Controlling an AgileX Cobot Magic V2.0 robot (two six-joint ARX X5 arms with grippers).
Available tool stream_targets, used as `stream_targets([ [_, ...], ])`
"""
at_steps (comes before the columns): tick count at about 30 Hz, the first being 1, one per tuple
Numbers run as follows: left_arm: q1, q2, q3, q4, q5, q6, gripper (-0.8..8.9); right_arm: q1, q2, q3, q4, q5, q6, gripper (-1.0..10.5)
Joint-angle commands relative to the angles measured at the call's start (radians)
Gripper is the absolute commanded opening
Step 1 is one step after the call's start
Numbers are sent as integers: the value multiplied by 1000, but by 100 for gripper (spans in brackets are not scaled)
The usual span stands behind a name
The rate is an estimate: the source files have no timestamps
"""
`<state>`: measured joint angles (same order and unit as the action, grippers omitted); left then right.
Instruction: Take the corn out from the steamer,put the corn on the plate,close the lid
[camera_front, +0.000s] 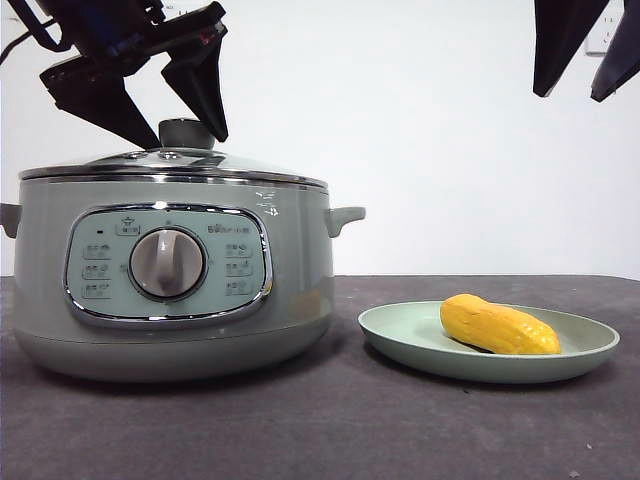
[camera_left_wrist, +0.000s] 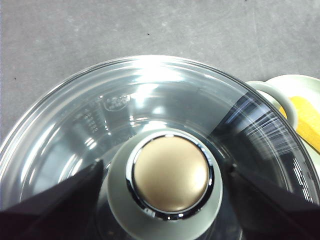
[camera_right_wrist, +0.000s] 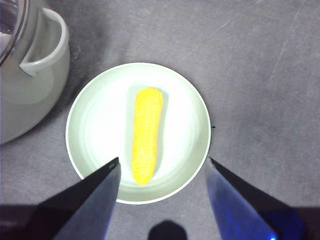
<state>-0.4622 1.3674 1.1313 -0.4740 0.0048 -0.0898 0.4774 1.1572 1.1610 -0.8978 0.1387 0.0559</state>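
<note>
The sage-green steamer (camera_front: 170, 270) stands at the left with its glass lid (camera_front: 175, 165) resting on it. My left gripper (camera_front: 185, 135) is open, its jaws on either side of the lid's knob (camera_left_wrist: 171, 172), not touching it. The yellow corn (camera_front: 498, 326) lies on the pale green plate (camera_front: 400, 335) at the right. My right gripper (camera_right_wrist: 162, 167) is open and empty, held high above the plate (camera_right_wrist: 95, 125) and the corn (camera_right_wrist: 146, 140); it shows as dark tips (camera_front: 575, 50) at the top right of the front view.
The dark grey table (camera_front: 320, 430) carries the pot and the plate. The steamer's side handle (camera_front: 345, 217) points toward the plate, with a small gap between them. A white wall is behind.
</note>
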Motion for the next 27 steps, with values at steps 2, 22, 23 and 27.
stream_targets([
  [2,-3,-56,3,-11,-4,2,414,0,-2,-5,2,-1,6,281],
  [22,-34,-518,-177,-69,-163,23,-8,2,-351,-346,417,-5,-3,-12],
  [23,-42,-550,-237,-31,-163,23,-7,3,-392,-396,454,-5,0,-12],
  [27,-72,-695,-510,147,-163,15,-7,2,-540,-589,612,-1,38,-12],
])
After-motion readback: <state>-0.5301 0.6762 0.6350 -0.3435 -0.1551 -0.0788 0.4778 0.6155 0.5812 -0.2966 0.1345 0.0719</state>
